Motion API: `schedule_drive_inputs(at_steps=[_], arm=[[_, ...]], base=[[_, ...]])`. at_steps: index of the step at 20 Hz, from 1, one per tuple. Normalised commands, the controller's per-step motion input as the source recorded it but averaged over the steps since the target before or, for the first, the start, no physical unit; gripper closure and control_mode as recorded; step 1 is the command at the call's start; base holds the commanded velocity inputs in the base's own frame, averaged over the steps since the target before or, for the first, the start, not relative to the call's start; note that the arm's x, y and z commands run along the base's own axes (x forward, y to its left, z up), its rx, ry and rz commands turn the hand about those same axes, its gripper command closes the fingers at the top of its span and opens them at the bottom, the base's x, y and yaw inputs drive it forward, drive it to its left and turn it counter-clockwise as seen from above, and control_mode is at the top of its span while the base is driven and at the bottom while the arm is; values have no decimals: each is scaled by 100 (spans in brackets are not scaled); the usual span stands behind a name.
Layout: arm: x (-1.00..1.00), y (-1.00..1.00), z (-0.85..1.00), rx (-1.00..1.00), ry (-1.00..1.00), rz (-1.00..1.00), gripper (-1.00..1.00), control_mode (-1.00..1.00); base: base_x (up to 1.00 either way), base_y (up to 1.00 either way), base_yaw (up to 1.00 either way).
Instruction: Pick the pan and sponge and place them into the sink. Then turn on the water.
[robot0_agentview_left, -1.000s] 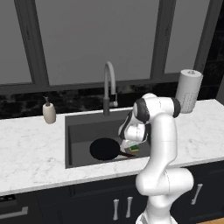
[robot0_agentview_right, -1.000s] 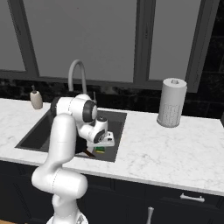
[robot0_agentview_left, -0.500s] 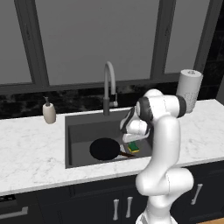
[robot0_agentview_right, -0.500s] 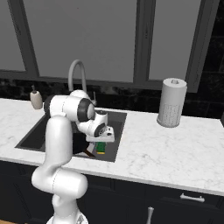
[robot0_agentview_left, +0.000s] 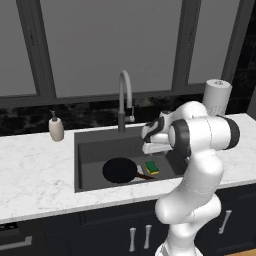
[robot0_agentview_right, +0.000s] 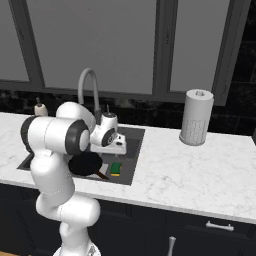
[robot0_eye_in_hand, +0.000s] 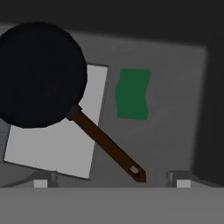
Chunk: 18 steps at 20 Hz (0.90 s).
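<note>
The black pan (robot0_eye_in_hand: 41, 74) lies flat on the floor of the dark sink (robot0_agentview_left: 80, 165), its brown handle (robot0_eye_in_hand: 107, 146) pointing toward my hand. The green-topped sponge (robot0_eye_in_hand: 132, 92) lies on the sink floor just beside the handle, apart from the pan (robot0_agentview_left: 120, 170). My gripper (robot0_eye_in_hand: 110, 180) hangs open above both with nothing between its fingertips (robot0_eye_in_hand: 179, 180). From the base, the gripper (robot0_agentview_left: 152, 151) is over the sponge (robot0_agentview_left: 152, 167) in the right half of the sink (robot0_agentview_right: 131, 150). The pan (robot0_agentview_right: 85, 164) and sponge (robot0_agentview_right: 116, 168) sit below the gripper (robot0_agentview_right: 117, 150). Water is not in view at the faucet (robot0_agentview_left: 125, 100).
The arched grey faucet (robot0_agentview_right: 90, 90) rises behind the sink, close to my hand. A beige soap dispenser (robot0_agentview_left: 56, 129) stands on the counter left of the sink. A paper towel roll (robot0_agentview_right: 196, 117) stands at the back right. White marble counter (robot0_agentview_left: 35, 175) surrounds the basin.
The jaws are open and hold nothing; the sponge still rests on the sink floor. The hand has risen a little above it.
</note>
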Motion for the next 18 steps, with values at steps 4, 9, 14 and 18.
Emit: schedule_drive_inputs(at_steps=[4, 9, 14, 18], arm=[[-37, 0, 91, 4, -5, -11, -100, -100], [-6, 0, 6, 0, -1, -1, -100, -100], [0, 0, 14, 12, -5, 0, -100, -100], [6, 0, 32, 23, -21, -3, -100, -100]], base=[[0, 0, 0], [0, 0, 0], [0, 0, 0], [0, 0, 0]])
